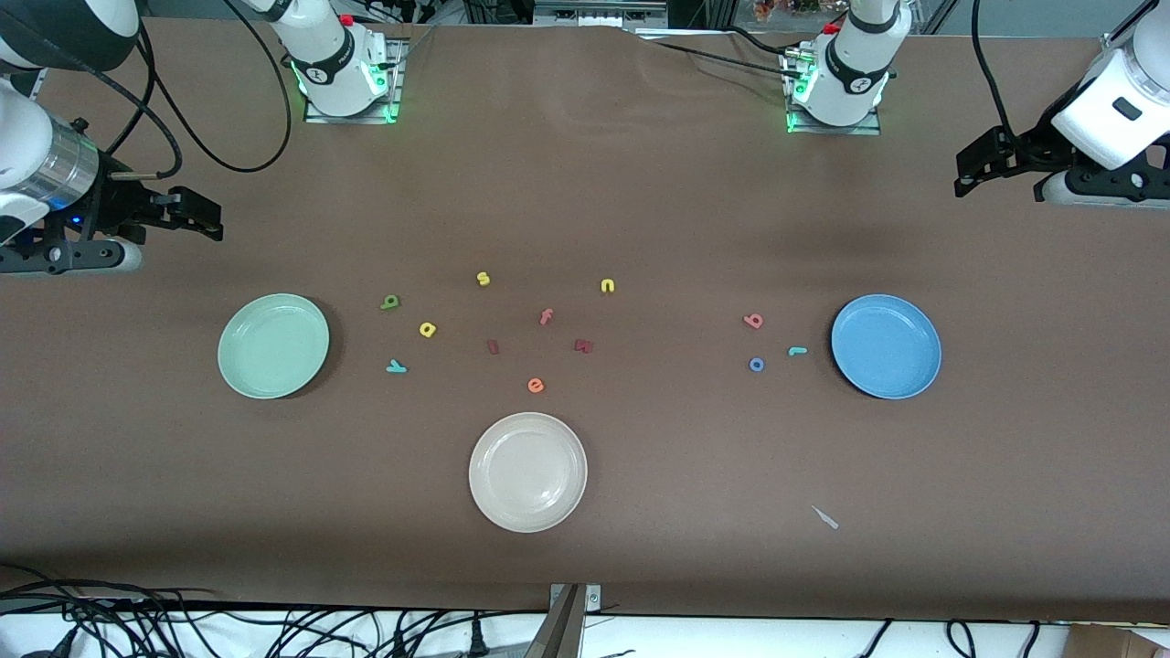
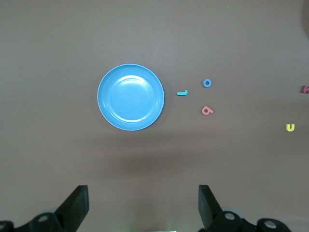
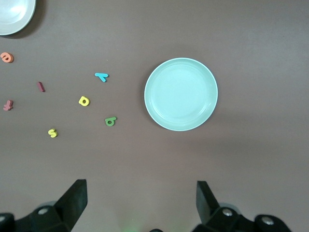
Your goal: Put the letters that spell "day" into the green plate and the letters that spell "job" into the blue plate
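Front view: teal j [image 1: 797, 351] lies lengthwise toward blue plate [image 1: 886, 345]; both pincers gape, empty.

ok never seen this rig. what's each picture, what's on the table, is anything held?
Two robot arms at a brown table. One picture looks down from across the table; the other two come from wrist cameras. The left gripper and right gripper wait open at the table's ends, holding nothing. Beside the green plate lie the d, a and y; beside the blue plate lie the b, o and j. Spare letters and a white plate sit between.
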